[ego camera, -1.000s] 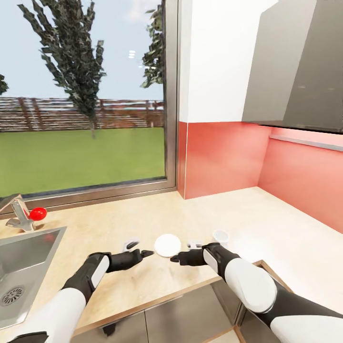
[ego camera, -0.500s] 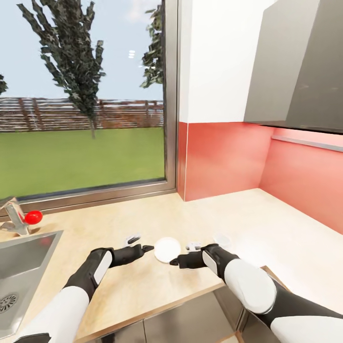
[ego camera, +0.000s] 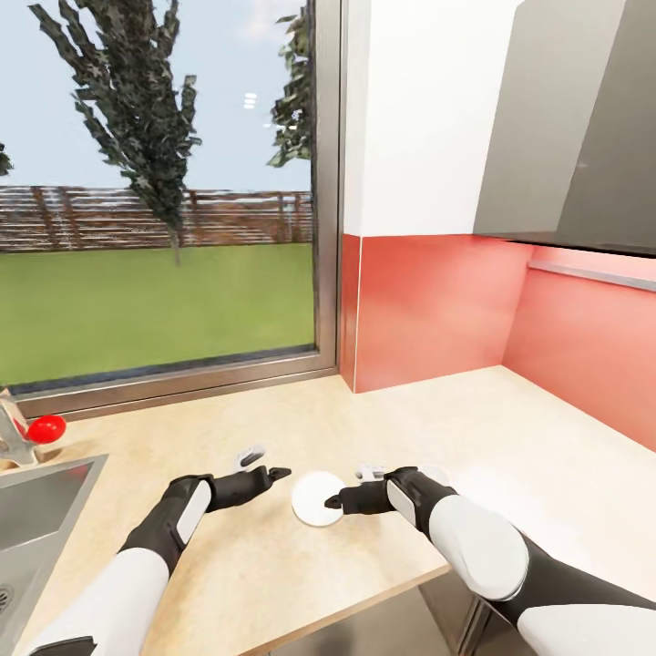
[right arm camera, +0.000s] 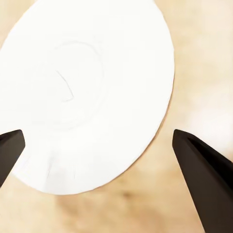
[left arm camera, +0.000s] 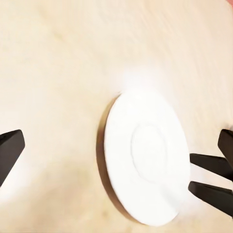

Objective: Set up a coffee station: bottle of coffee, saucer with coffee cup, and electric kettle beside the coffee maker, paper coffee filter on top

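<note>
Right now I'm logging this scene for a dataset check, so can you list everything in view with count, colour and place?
saucer: one, white, flat on the countertop between the two claws.
countertop: one, light wood tone, running from the sink to the corner.
sink: one, steel grey, set in the countertop at the head view's left edge.
faucet: one, metal with a red knob, behind the sink.
window: one, grey frame, behind the countertop, showing lawn, fence and trees.
backsplash: red, on the walls at the corner.
upper cabinet: grey, above the countertop's right part.
left claw: one, black, open, left of the saucer.
right claw: one, black, open, at the saucer's right edge.
</note>
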Tool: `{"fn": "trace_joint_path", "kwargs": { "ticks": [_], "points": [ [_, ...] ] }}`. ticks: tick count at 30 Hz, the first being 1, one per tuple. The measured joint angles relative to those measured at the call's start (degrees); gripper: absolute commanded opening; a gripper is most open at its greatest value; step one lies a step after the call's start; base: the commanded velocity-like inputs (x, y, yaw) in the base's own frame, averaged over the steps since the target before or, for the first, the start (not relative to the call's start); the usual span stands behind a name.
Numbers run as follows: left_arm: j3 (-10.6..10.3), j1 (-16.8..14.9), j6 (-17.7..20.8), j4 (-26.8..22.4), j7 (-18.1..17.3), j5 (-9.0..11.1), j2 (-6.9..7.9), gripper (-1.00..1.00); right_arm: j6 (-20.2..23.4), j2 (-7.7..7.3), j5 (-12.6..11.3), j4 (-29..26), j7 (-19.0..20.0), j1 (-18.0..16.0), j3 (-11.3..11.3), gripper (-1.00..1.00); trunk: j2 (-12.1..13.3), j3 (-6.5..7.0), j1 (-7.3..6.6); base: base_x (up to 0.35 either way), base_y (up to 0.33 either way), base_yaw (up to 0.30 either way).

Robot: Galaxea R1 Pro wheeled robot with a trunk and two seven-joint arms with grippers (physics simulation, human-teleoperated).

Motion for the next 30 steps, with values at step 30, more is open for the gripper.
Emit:
{"fn": "trace_joint_path", "kwargs": {
  "ticks": [30],
  "points": [
    [0.4, 0.3, -0.1, 0.9, 3.3, 0.0, -3.28, 1.00, 0.2, -0.01, -0.1, 0.1, 0.1, 0.0, 0.0, 1.00, 0.0, 0.01, 0.00, 0.027, 0.000, 0.000]
  ]
}}
